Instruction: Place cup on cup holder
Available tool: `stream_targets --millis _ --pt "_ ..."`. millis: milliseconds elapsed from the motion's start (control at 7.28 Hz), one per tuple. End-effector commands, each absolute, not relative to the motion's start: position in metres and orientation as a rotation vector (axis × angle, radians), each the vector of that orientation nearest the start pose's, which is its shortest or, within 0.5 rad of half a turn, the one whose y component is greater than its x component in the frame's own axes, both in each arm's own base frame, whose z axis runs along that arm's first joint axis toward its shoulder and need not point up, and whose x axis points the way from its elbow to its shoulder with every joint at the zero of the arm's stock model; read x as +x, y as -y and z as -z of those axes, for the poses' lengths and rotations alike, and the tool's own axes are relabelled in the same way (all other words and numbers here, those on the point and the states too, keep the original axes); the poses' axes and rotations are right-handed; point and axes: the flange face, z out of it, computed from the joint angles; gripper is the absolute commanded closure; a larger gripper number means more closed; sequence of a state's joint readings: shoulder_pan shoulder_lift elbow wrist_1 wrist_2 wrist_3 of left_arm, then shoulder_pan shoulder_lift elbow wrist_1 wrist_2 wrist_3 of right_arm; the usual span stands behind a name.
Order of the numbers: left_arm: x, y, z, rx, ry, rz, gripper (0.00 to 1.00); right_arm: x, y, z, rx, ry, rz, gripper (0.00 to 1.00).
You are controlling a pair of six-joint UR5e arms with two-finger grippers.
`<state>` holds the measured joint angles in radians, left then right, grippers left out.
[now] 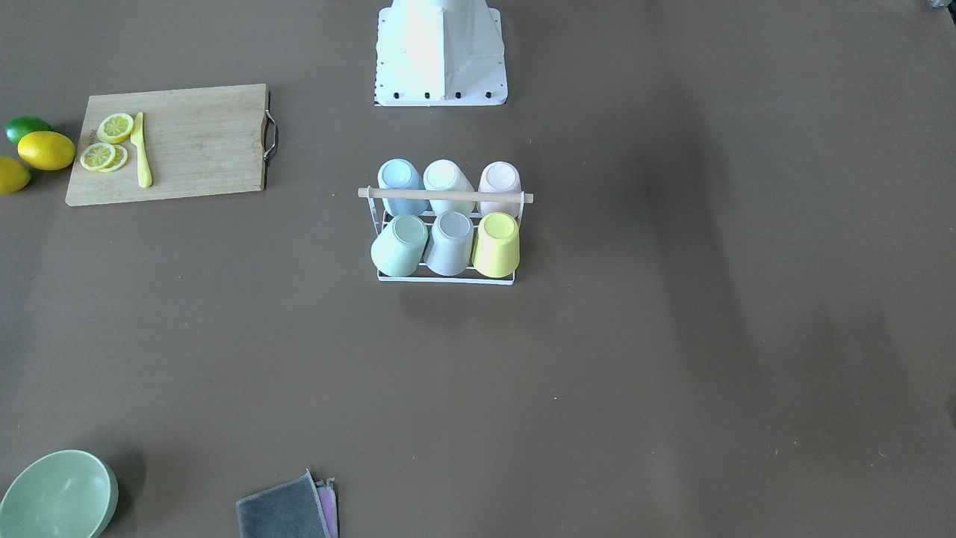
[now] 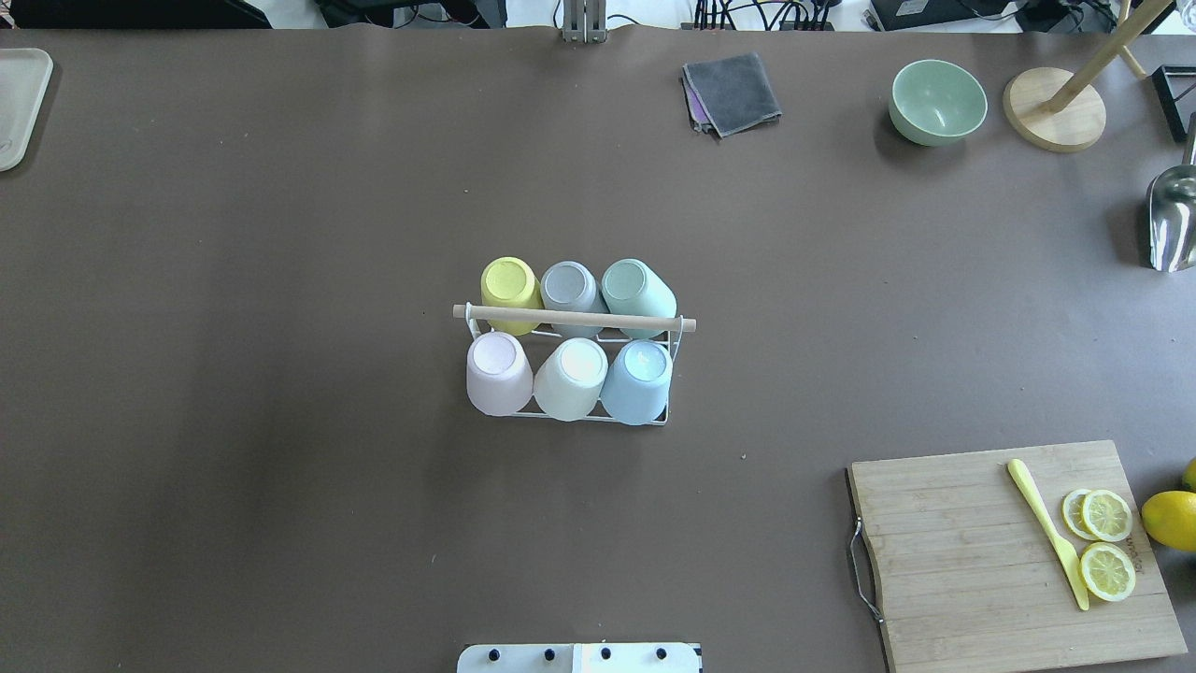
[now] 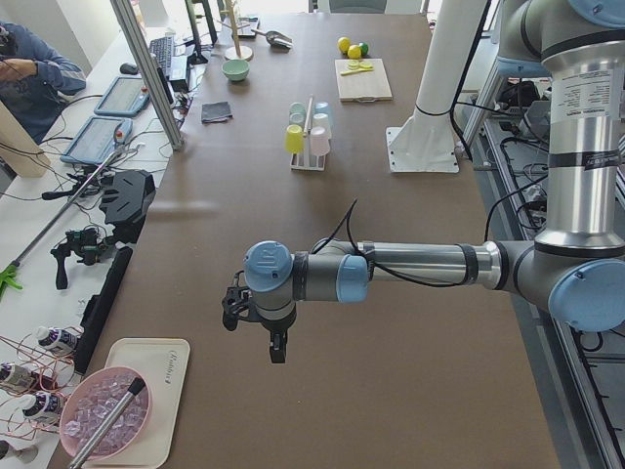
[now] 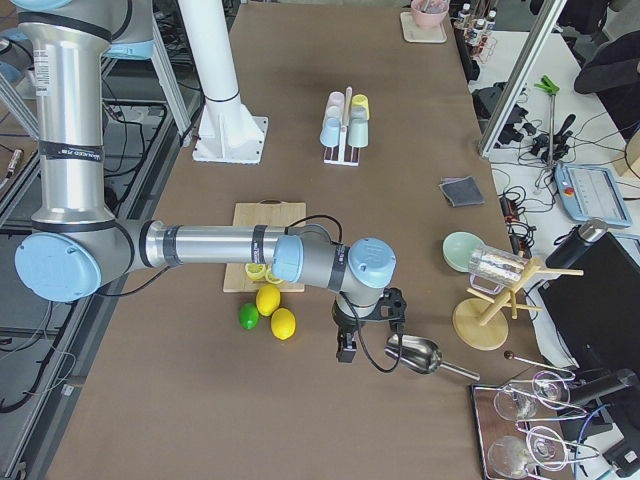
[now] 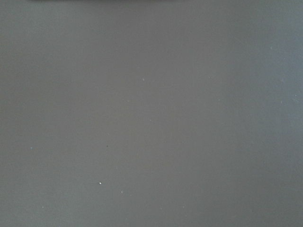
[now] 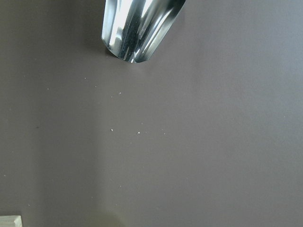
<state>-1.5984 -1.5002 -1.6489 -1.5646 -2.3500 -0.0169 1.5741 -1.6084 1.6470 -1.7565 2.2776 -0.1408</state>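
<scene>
6 cups (image 2: 509, 283) fill the cup holder (image 2: 575, 319) mid-frame. For the left gripper (image 3: 276, 352) and right gripper (image 4: 346, 352), I cannot tell the jaw state.

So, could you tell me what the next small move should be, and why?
Probably none, just stop: the cup holder already carries six upturned cups, filling both rows, while the left pincer and right pincer hang far from it.

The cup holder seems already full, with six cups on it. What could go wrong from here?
1. The cup holder shows no free prong, so any further placing could knock a cup off, such as the leaning mint cup.
2. The right gripper hangs close to the metal scoop and a lemon; a careless move towards the middle might hit them.
</scene>
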Motion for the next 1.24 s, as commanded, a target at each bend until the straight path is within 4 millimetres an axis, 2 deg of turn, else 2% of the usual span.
stream_targets --millis 0,412,1099 --pt "-0.0760 0.4601 -0.6541 0.006 -0.779 0.042 0.02 0.0705 0.4644 -0.6619 -0.087 0.717 0.078 0.00" --pt "-0.0761 0.4609 -0.6534 0.007 -0.779 0.041 0.02 0.0706 0.4642 -0.6590 -0.080 0.715 0.082 0.00" --pt "-0.0761 0.4609 -0.6534 0.007 -0.779 0.041 0.02 0.0706 0.4613 -0.6652 -0.066 0.715 0.087 0.00"
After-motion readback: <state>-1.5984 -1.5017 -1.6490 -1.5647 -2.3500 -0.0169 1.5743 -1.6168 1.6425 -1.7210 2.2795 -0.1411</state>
